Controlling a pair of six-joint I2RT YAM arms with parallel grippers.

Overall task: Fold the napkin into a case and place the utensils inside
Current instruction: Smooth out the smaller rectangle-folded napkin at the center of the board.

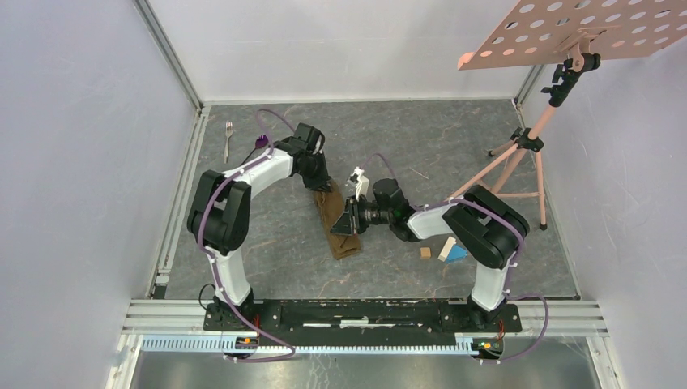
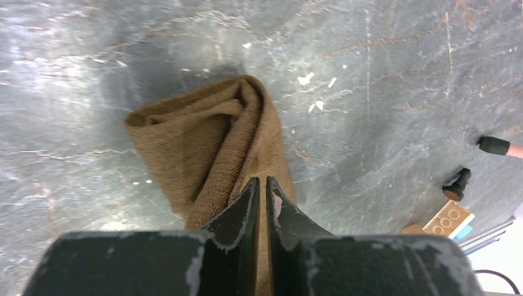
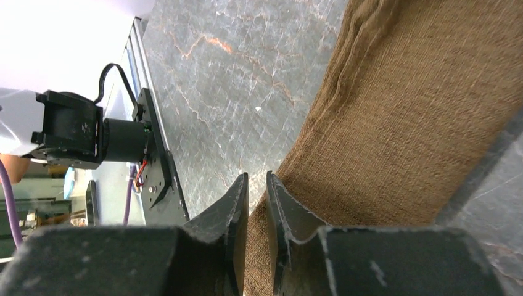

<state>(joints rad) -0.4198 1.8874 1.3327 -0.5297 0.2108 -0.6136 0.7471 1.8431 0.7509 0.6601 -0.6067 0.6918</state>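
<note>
The napkin (image 1: 337, 224) lies mid-table, folded into a long narrow brown strip that runs from far to near. My left gripper (image 1: 322, 185) sits at its far end. In the left wrist view the gripper (image 2: 259, 185) is shut on a fold of the napkin (image 2: 210, 132), with cloth showing between the jaws. My right gripper (image 1: 350, 220) is at the strip's right edge. The right wrist view shows it (image 3: 257, 180) shut on the napkin's (image 3: 407, 117) edge. The fork (image 1: 228, 138) and the purple spoon (image 1: 261, 142) lie at the far left, apart from the cloth.
Small wooden and blue blocks (image 1: 447, 250) lie beside the right arm, with one more wooden block (image 1: 424, 252) to their left. A pink tripod stand (image 1: 518, 158) carrying a perforated board (image 1: 583, 32) stands at the right. Its black feet (image 2: 457, 184) show near a block (image 2: 453, 217).
</note>
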